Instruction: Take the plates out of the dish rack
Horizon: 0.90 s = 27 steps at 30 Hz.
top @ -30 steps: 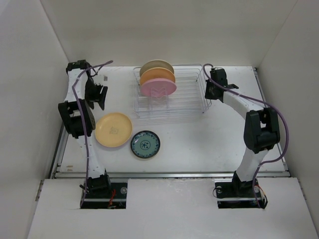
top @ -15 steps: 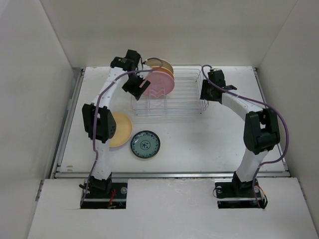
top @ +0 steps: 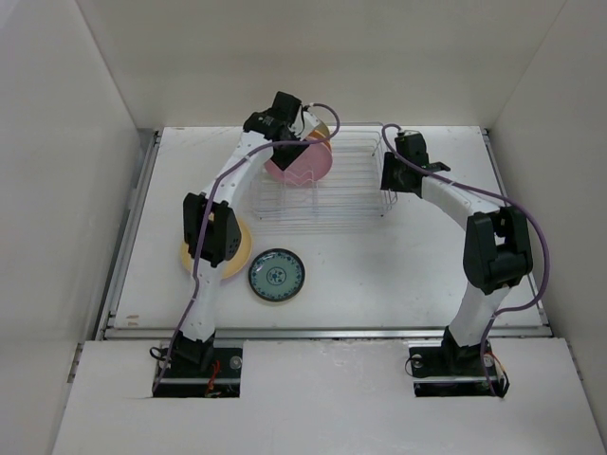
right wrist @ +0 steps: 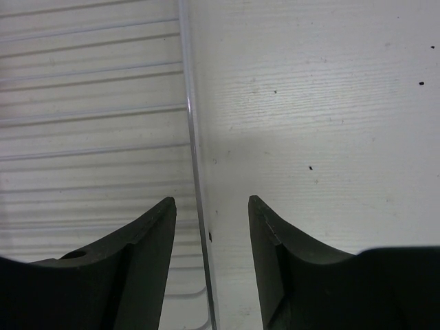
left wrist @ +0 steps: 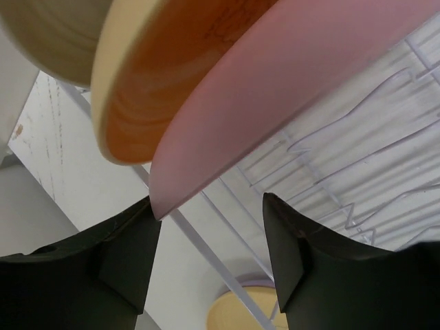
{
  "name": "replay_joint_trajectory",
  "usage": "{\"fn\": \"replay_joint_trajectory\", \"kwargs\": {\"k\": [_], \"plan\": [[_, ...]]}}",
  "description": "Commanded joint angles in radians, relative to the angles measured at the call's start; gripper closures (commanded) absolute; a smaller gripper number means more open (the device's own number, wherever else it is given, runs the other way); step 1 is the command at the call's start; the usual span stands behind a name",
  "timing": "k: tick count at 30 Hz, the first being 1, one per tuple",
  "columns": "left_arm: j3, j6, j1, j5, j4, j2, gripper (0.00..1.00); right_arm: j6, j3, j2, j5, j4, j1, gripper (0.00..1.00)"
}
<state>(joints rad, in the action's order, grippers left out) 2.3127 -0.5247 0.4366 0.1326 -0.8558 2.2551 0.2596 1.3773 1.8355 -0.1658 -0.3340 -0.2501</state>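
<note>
Reaching across to the left end of the dish rack (top: 332,185), the left hand (top: 292,144) hangs directly above the plates slotted there. Three plates stand on edge in the dish rack, stacked closely front to back: a pink plate (top: 303,166) nearest the arm bases, an orange plate (left wrist: 151,89) behind it, and a cream plate (left wrist: 55,34) farthest back. In the left wrist view, the fingers (left wrist: 130,254) of the left hand are spread wide and hold nothing; the rim of the pink plate comes down just beside the tip of one finger, and rack wires cross the gap between the two. The right hand (top: 389,175) sits at the right end of the dish rack. In the right wrist view its fingers (right wrist: 137,261) are likewise parted, with a single rack wire running through the gap and no finger visibly clamped on it. Two further plates lie flat on the surface (top: 398,256) in front of the dish rack: a yellow plate (top: 241,254), partly covered by the left arm (top: 213,232), and a teal-green plate (top: 276,275) just beside it on its right.
</note>
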Motion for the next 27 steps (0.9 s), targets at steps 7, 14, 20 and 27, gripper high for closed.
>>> {"fn": "replay_joint_trajectory", "kwargs": {"k": [7,14,20,27], "plan": [[-0.004,0.005,-0.002,-0.022,0.041,-0.003,0.66,-0.025,0.016,-0.028,-0.014,0.003,-0.006,0.48],[-0.016,0.04,-0.002,-0.013,0.032,-0.044,1.0,-0.034,0.005,-0.028,-0.014,0.003,-0.006,0.48],[-0.045,0.104,-0.041,-0.114,0.021,-0.185,1.0,-0.034,-0.006,-0.028,-0.005,0.003,-0.006,0.48],[-0.045,0.192,-0.096,-0.208,0.001,-0.29,1.0,-0.034,-0.006,-0.028,-0.005,0.003,-0.006,0.48]]}}
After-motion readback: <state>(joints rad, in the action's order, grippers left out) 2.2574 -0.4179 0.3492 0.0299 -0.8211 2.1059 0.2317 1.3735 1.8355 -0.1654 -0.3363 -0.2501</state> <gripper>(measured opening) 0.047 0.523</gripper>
